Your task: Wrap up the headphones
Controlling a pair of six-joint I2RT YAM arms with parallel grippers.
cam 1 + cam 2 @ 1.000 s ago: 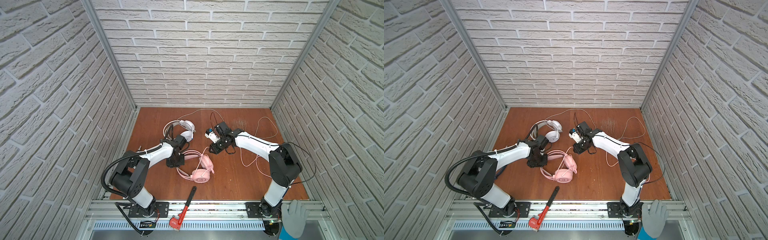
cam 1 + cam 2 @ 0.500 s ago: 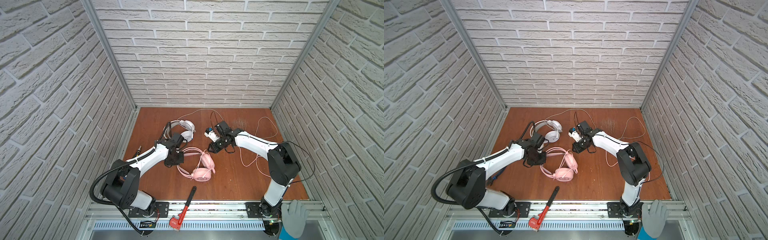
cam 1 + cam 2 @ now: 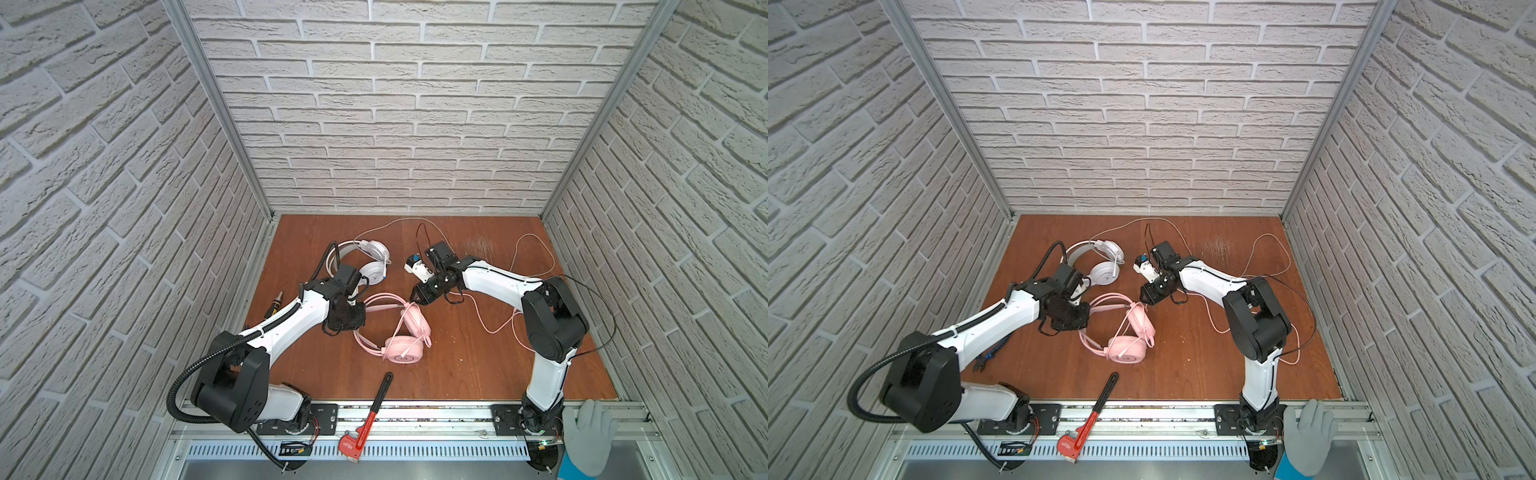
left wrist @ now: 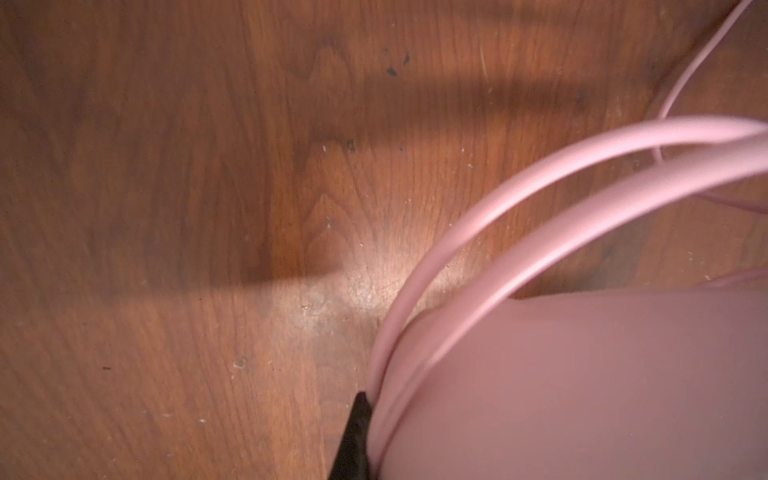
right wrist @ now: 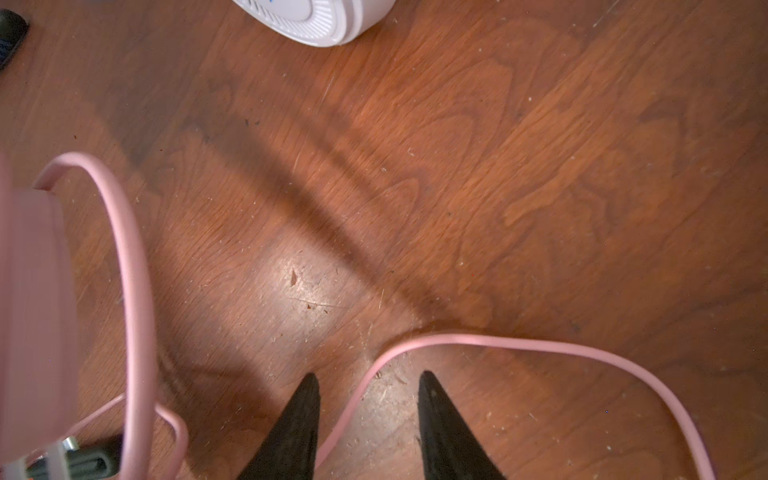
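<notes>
Take the red-and-black pipe wrench (image 3: 365, 419) at the front edge of the brown wooden desk (image 3: 457, 374) as the marker. The all-pink over-ear headset (image 3: 401, 332) lies just beyond the wrench, mid-desk. The white over-ear headset with grey inner band (image 3: 372, 266) lies farther beyond it, with no claw on it. The left claw (image 3: 355, 322) is closed on the pink headset's headband. In the left wrist view one black fingertip (image 4: 353, 432) presses against the thin pink rails, and the other is hidden behind the padded band. The right claw (image 5: 368, 375) has its fingers apart, and the thin pink cable (image 5: 540, 345) runs between them on the wood without being pinched. In both top views that cable sprawls in wide loose loops beyond and to the right of the wrench. The white headset's thin pale cable (image 3: 388, 226) trails away farther still from the wrench. By my judgement the wrapping is under way, since the pink cable already runs across the pink headset from its headband to its ear cups. What is left is gathering and winding the rest of the pink cable, then all of the white headset.
</notes>
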